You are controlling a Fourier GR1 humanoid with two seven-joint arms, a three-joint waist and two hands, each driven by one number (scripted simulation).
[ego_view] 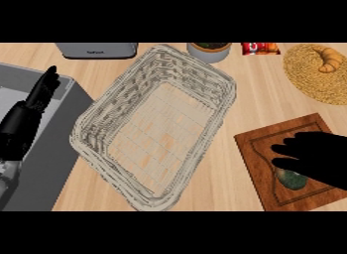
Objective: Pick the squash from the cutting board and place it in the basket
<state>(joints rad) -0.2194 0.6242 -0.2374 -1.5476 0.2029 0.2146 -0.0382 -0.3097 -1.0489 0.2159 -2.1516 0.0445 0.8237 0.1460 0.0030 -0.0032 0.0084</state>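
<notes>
We judge the task barely begun. The squash (292, 180) lies on the board (256, 149), near that board's front edge, and the basket (96, 126) at the middle of the counter holds nothing that we can see. So the grasp, the lift, the carry across to the basket and the release all remain.

Our right hand (324, 158) hangs over the board's right half, with its fingers (285, 147) pointing left and partly curled, directly above the squash. It covers the upper part of the squash, leaving the dark green rest showing below the fingertips. The hand may already be touching it, but we cannot tell from this angle whether the fingers have closed round it.

Our left hand (31, 110) rests at the counter's left edge, over the sink (70, 119), fingers straight and pointing up, holding nothing.
</notes>
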